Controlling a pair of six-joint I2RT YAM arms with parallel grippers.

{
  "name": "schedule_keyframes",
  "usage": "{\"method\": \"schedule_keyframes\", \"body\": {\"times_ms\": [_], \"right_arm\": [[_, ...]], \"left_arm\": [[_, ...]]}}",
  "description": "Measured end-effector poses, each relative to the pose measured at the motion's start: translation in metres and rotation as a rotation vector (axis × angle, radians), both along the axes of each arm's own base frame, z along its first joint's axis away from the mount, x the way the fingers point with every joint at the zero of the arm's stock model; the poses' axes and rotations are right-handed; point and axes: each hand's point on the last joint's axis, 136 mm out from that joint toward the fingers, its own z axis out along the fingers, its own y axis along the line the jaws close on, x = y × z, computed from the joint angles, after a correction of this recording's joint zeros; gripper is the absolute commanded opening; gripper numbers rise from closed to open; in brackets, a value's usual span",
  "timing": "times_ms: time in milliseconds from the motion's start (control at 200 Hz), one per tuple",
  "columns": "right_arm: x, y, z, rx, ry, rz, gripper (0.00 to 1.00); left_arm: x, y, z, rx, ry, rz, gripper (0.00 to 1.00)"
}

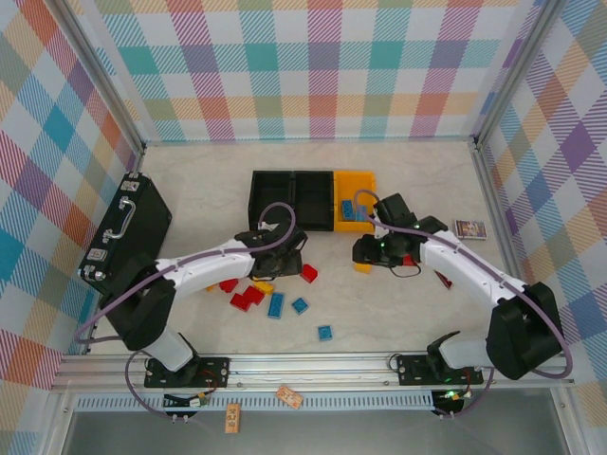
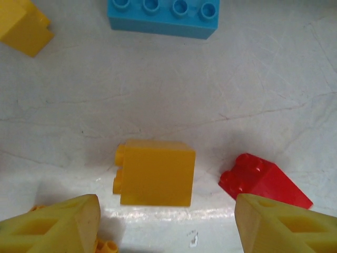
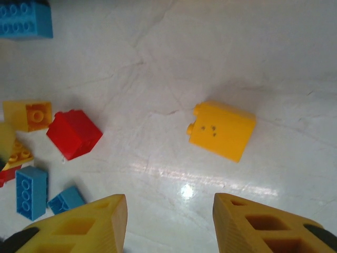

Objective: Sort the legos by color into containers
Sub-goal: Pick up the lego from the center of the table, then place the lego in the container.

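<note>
Three containers stand in a row at the back: two black bins and a yellow-orange bin holding blue legos. Loose red, yellow and blue legos lie scattered in front of them. My left gripper hangs open just above the table. A yellow lego lies a little ahead of its fingertips, with a red lego to its right. My right gripper is open and empty, and another yellow lego lies ahead of it.
A black briefcase lies at the left edge. A small picture card sits at the right. A long blue lego lies beyond the left gripper. A red lego and blue legos lie left of the right gripper.
</note>
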Motion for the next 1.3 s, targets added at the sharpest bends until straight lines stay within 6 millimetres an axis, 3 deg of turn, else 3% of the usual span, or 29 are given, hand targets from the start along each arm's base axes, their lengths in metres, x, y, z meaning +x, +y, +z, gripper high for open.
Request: {"method": "schedule_keyframes", "body": {"times_ms": [170,480,925,1125,1300], "right_arm": [[-0.011,0.004,-0.002,0.018,0.008,0.012,0.47],[-0.009,0.007,-0.002,0.032,0.001,0.003,0.47],[-0.009,0.011,-0.002,0.042,0.005,-0.005,0.46],[-0.009,0.012,-0.001,0.045,0.004,-0.007,0.46],[-0.009,0.018,-0.001,0.057,0.001,0.000,0.46]], "left_arm": [[0.009,0.001,-0.017,0.068,0.028,-0.010,0.68],[0.011,0.008,-0.030,0.118,0.045,-0.017,0.62],[0.014,0.011,-0.040,0.149,0.063,-0.043,0.30],[0.030,0.021,-0.023,0.140,0.047,-0.023,0.29],[0.074,0.031,0.021,0.094,-0.039,0.019,0.29]]}}
